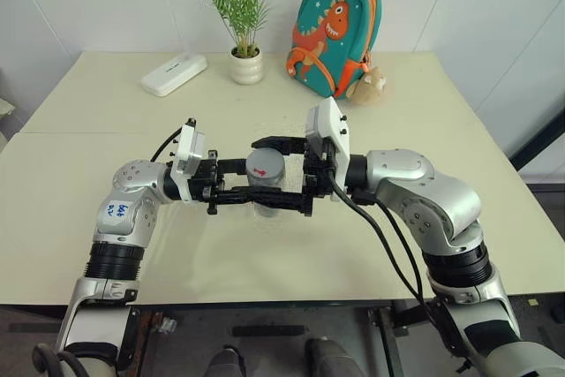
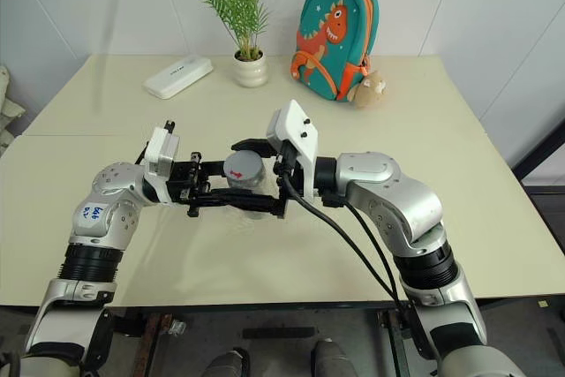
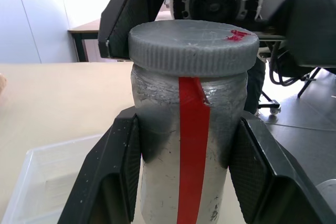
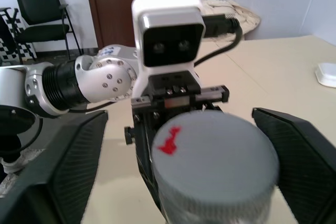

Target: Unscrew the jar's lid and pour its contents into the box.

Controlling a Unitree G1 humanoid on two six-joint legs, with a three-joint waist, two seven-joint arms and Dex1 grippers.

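Note:
The jar (image 3: 173, 182), clear and scuffed with a red strip down its side, is held upright above the table (image 1: 79, 174). My left gripper (image 3: 189, 124) is shut on the jar's body. The grey ribbed lid (image 4: 215, 156), with a red mark on top, sits on the jar. My right gripper (image 4: 181, 116) comes from the opposite side and stands open, one finger on each side of the lid with a gap to it. The clear plastic box (image 3: 47, 177) lies on the table just below the jar. I cannot make out the contents through the jar's wall.
At the back of the table stand a flat white case (image 1: 174, 73), a potted plant (image 1: 246, 66) and a teal dinosaur backpack (image 1: 334, 33) with a small plush toy (image 1: 369, 86) beside it. The table's front edge runs just below my arms.

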